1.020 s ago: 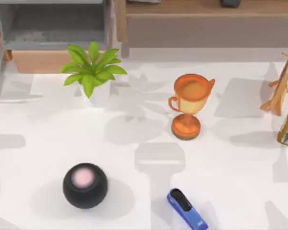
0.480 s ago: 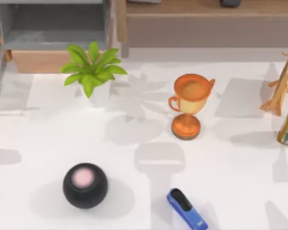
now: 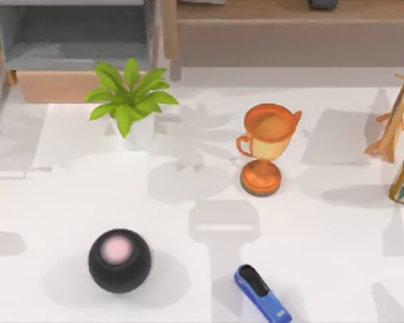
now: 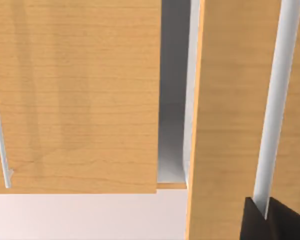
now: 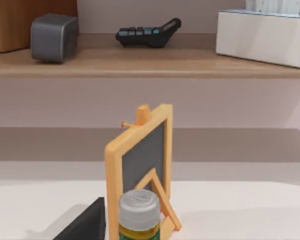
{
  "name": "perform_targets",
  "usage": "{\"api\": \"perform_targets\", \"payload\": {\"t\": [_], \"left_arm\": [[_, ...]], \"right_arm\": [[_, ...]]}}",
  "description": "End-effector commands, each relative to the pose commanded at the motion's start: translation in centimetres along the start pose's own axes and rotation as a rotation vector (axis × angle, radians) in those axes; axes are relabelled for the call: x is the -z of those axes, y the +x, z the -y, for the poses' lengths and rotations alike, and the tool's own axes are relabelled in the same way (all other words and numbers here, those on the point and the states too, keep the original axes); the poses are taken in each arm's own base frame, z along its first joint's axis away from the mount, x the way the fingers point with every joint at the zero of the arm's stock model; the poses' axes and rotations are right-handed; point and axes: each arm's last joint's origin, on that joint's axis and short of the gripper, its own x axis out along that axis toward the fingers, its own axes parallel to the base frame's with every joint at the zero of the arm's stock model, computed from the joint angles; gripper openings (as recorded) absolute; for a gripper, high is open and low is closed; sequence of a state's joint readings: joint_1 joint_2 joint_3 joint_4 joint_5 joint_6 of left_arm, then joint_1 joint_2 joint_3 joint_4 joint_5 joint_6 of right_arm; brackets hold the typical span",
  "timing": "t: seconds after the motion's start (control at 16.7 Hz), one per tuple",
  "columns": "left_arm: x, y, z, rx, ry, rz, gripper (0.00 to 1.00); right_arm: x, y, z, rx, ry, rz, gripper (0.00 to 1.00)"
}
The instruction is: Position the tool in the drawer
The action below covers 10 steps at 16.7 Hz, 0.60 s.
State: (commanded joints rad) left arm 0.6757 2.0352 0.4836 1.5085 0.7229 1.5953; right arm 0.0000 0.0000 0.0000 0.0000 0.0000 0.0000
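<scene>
The blue stapler is lying flat at the near edge of the white surface, right of the black ball. My left gripper is pinching the drawer's pale handle bar; can't tell about my right gripper.
</scene>
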Motion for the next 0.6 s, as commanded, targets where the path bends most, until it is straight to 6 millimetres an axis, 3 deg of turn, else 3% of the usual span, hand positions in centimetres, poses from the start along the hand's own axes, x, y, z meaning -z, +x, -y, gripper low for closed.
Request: {"api": "perform_targets", "payload": {"t": [0.6], "left_arm": [[0.00,0.00,0.00,0.000,0.000,0.000,0.75]], "right_arm": [[0.00,0.00,0.00,0.000,0.000,0.000,1.00]]}}
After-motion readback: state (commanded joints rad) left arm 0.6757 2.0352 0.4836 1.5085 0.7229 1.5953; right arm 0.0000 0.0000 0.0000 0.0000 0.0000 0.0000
